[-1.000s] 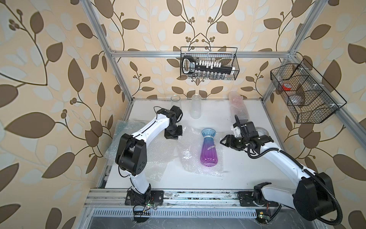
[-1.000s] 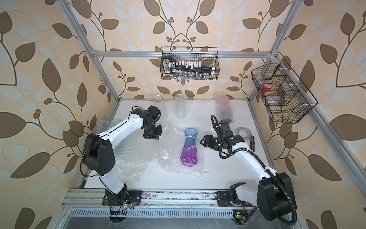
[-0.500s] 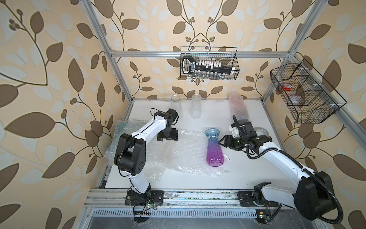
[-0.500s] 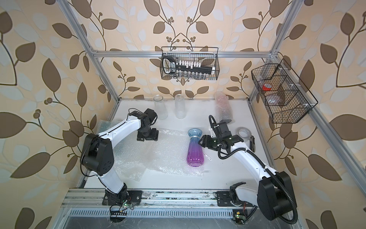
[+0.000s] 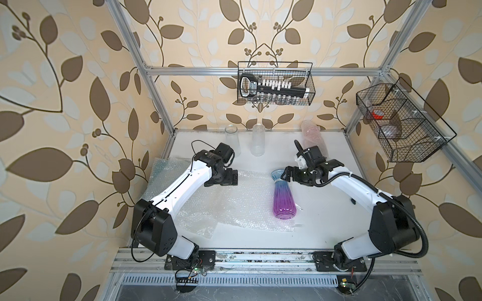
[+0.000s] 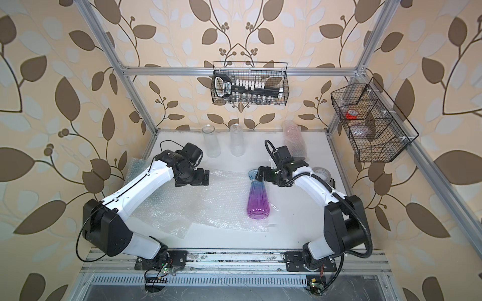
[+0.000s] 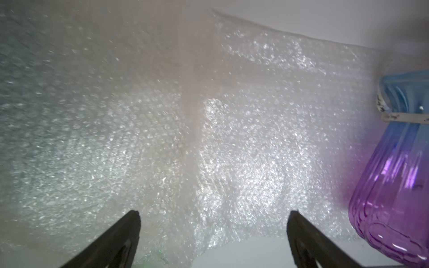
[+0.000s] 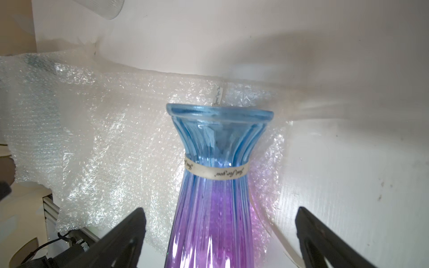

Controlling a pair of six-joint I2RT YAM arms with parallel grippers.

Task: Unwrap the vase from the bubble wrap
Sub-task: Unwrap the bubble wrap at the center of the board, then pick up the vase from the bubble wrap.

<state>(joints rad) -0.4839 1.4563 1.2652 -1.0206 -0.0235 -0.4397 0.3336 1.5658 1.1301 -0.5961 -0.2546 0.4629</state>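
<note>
Right wrist view: vase point(image 8: 213, 185) neck sits btwn wide-open R jaws, not touching, w/ ribbon point(image 8: 216, 172) lettering that's unreadable in both top views. L jaws also wide, over bubble wrap point(image 7: 209, 139). Vase lies bare on wrap's right edge, w/ bare counter point(image 5: 326, 208) beside it.

Open table point(image 5: 328, 224) right of the vase point(image 5: 283, 200); upright glass vases point(image 5: 257, 142) along the back.
</note>
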